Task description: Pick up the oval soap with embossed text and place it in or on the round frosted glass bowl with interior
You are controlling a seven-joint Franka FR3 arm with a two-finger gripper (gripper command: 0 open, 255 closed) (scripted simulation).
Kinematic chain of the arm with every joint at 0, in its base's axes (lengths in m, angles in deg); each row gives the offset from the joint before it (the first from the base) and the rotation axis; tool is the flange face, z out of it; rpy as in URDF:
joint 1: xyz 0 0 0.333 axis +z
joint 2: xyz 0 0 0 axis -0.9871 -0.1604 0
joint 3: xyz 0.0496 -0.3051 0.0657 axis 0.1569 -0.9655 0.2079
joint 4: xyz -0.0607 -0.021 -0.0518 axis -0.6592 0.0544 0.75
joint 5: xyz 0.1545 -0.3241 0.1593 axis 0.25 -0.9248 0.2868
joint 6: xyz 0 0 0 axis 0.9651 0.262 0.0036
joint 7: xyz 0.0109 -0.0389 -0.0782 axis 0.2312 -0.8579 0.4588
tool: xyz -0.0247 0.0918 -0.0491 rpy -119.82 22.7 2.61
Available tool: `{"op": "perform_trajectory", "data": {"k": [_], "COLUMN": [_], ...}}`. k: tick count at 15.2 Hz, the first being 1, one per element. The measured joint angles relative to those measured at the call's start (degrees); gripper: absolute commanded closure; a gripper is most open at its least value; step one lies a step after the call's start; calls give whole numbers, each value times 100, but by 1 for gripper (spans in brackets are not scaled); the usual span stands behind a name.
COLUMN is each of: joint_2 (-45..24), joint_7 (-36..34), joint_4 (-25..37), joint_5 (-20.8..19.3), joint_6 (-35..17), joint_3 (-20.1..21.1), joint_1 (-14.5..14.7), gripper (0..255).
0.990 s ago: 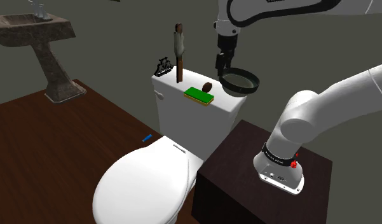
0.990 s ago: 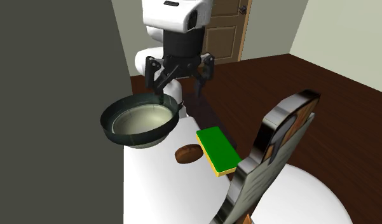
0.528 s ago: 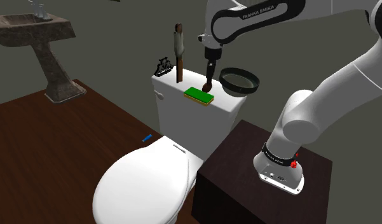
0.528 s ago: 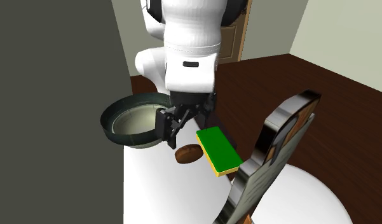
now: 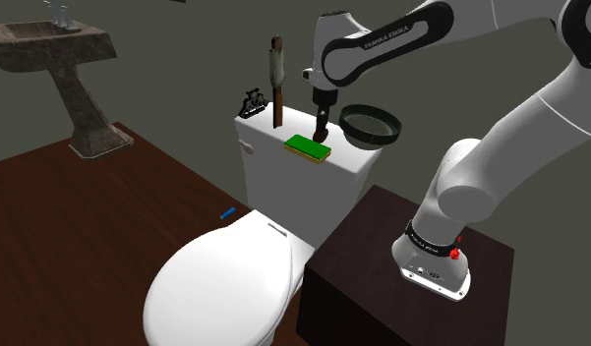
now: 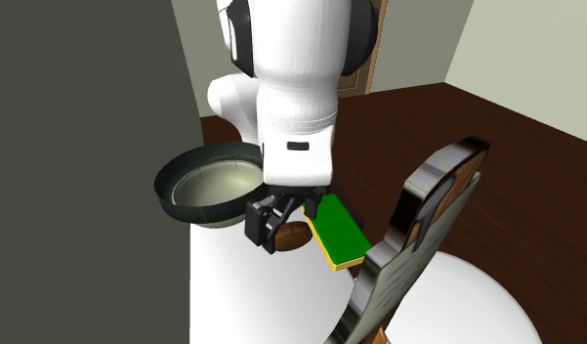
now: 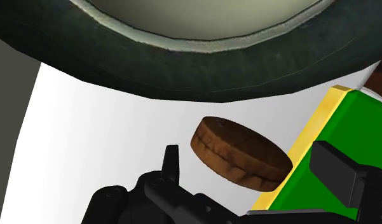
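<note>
A brown oval soap (image 7: 240, 153) lies flat on the white toilet tank lid (image 5: 268, 133), between a dark-rimmed round bowl (image 6: 211, 186) with a pale interior and a green sponge (image 6: 342, 233). My gripper (image 7: 246, 154) is down at the soap and open, with one black finger (image 7: 171, 159) on the soap's far side from the sponge and the other (image 7: 339, 168) over the sponge's edge. Neither finger touches the soap. In the second exterior view the gripper (image 6: 279, 223) partly covers the soap (image 6: 295, 236). In the shoulder view the gripper (image 5: 321, 128) stands beside the bowl (image 5: 372, 125).
On the tank also stand a tall brown upright brush-like object (image 5: 276, 79) and a small dark figurine (image 5: 251, 103). The toilet's closed seat (image 5: 224, 285) is below. A stone pedestal sink (image 5: 67, 59) stands far off. The dark stand (image 5: 401, 265) is at lower right.
The arm has swung from above the bowl's rim over to the soap and lowered around it. The fingers stayed open; soap, bowl and sponge have not moved.
</note>
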Motion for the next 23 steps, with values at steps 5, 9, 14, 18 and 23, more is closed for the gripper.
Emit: {"op": "perform_trajectory", "data": {"k": [5,9,14,18,23], "joint_2": [-26,-25,-26,-7,135], "joint_7": [10,10,10,12,18], "joint_4": [-39,-38,-39,-20,217], "joint_5": [-5,-5,-4,-4,8], "joint_6": [-70,-71,-71,-32,345], "joint_3": [-13,-12,-12,-10,18], "joint_1": [-6,-5,-5,-6,-1], "gripper": [0,255,255,255,255]}}
